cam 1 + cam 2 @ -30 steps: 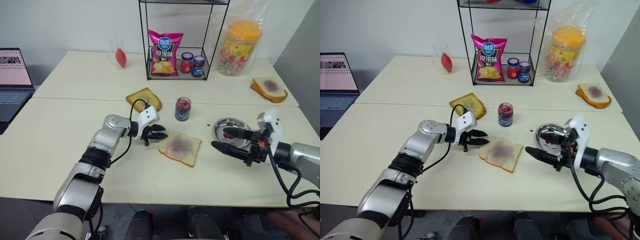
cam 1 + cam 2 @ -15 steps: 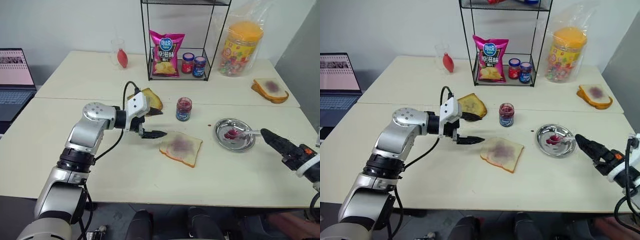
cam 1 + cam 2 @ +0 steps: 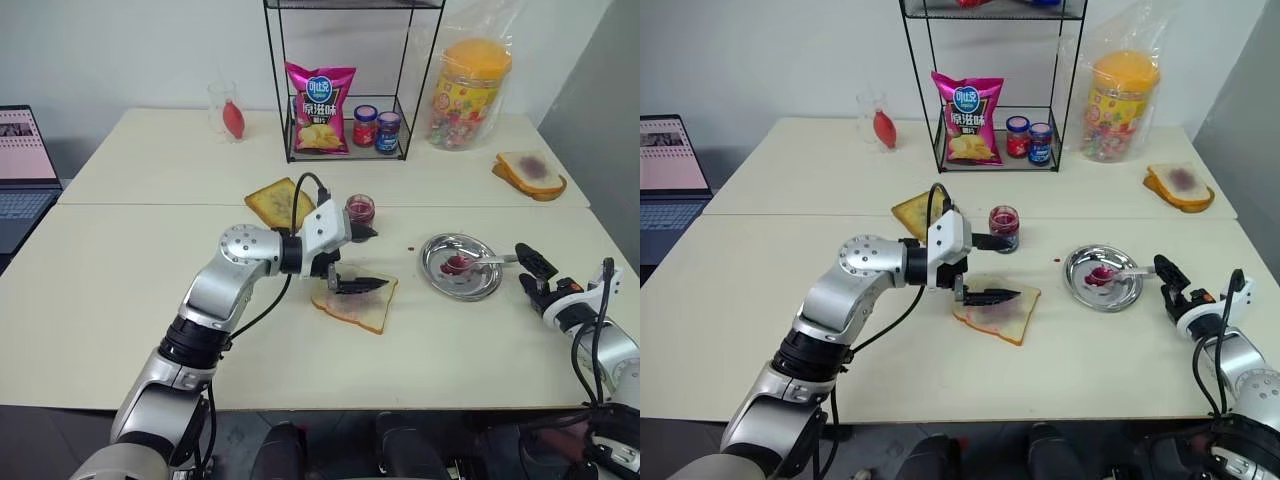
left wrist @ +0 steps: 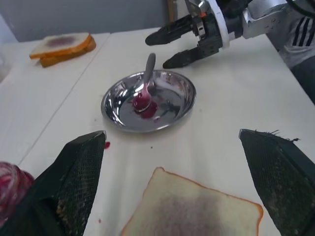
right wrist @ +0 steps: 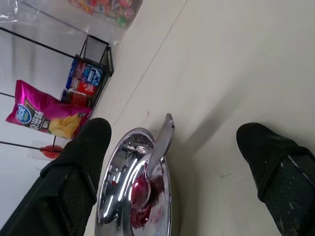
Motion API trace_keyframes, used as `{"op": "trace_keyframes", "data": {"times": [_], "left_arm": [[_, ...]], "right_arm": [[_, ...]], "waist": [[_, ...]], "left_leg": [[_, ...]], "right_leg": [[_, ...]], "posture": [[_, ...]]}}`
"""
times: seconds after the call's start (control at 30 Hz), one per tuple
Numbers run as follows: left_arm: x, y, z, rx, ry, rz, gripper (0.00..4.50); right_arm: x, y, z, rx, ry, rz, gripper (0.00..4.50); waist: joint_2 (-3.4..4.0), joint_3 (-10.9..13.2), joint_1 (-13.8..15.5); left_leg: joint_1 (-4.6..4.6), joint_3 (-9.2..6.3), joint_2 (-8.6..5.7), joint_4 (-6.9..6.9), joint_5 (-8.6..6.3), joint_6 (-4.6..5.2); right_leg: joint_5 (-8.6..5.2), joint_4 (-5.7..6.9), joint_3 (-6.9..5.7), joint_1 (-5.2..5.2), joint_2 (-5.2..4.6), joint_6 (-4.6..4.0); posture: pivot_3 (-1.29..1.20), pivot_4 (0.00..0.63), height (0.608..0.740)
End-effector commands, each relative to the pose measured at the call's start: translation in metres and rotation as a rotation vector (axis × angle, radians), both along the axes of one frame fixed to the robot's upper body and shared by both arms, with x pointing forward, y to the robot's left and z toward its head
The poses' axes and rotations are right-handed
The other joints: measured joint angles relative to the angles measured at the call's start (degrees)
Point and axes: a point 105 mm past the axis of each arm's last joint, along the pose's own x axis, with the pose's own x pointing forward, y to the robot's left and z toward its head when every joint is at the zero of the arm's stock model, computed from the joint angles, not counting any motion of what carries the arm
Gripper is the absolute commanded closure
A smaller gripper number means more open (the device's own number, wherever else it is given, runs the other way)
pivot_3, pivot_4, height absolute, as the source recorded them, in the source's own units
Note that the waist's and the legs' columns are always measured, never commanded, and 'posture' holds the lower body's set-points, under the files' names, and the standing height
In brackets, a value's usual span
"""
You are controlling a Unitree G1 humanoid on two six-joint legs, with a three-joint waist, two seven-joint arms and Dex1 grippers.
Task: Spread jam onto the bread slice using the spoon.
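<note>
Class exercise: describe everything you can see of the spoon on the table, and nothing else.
The spoon is small, slim and silvery, apparently metal. It lies in the round steel plate, bowl down near the plate's middle and smeared with red-purple jam, a few jam spots beside it. Its handle slopes up over the rim toward the right gripper, whose black fingers stand open just short of it, not touching.

Left tool [image 3: 992, 268] wide open above bread slice [image 3: 995, 310], mid-worktop [image 3: 760, 300]. Spoon [image 3: 1112, 275] resting in steel plate [image 3: 1080, 285]. Right tool [image 3: 1168, 280] open beside plate, near worktop's right edge.
</note>
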Motion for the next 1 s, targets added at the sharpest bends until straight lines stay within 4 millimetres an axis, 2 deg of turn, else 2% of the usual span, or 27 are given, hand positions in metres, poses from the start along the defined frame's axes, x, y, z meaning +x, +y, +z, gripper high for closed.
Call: {"op": "trace_keyframes", "data": {"times": [0.03,0.27,0.5,0.63,0.67,1.0], "left_arm": [[-0.007,-0.003,0.015,-0.03,-0.049,-0.003,0.01],[-0.005,-0.001,0.02,-0.027,-0.049,0.016,0.01],[-0.005,0.0,0.02,-0.022,-0.051,0.022,0.01],[-0.004,0.0,0.02,-0.021,-0.053,0.026,0.0],[-0.004,0.0,0.021,-0.021,-0.054,0.026,0.0],[-0.002,0.0,0.022,-0.025,-0.071,0.039,0.0]], "right_arm": [[0.01,0.002,-0.001,0.002,-0.008,0.009,0.0],[0.023,0.018,-0.002,0.028,-0.032,0.06,0.0],[0.031,0.023,0.001,0.028,-0.048,0.06,0.0],[0.033,0.024,0.001,0.023,-0.05,0.061,0.59],[0.033,0.024,0.001,0.022,-0.051,0.063,0.92],[0.036,0.021,0.0,0.018,-0.051,0.052,3.2]], "waist": [[-0.01,0.0,-0.13],[-0.01,0.0,-1.18],[-0.01,0.0,-1.67],[-0.01,0.0,-1.67],[-0.01,0.0,-1.67],[0.0,0.02,-1.64]], "left_leg": [[0.08,0.02,0.0,0.0,0.0,0.0],[0.22,0.06,0.01,-0.03,0.0,0.0],[0.28,0.09,0.02,-0.04,0.0,0.0],[0.27,0.11,0.02,-0.06,-0.01,0.0],[0.28,0.12,0.02,-0.06,-0.01,0.0],[0.27,0.11,0.01,-0.1,-0.01,0.0]], "right_leg": [[0.01,-0.02,0.02,0.08,0.0,0.02],[0.01,-0.03,0.08,0.2,0.01,0.02],[0.01,-0.02,0.12,0.2,0.03,0.02],[0.01,-0.02,0.15,0.19,0.03,0.02],[0.01,-0.03,0.15,0.19,0.03,0.02],[0.01,-0.04,0.15,0.17,0.03,0.02]], "posture": [[0.0,0.15,0.74],[0.0,0.15,0.74],[0.0,0.15,0.74],[0.0,0.15,0.74],[0.0,0.15,0.74],[0.0,0.15,0.74]]}}
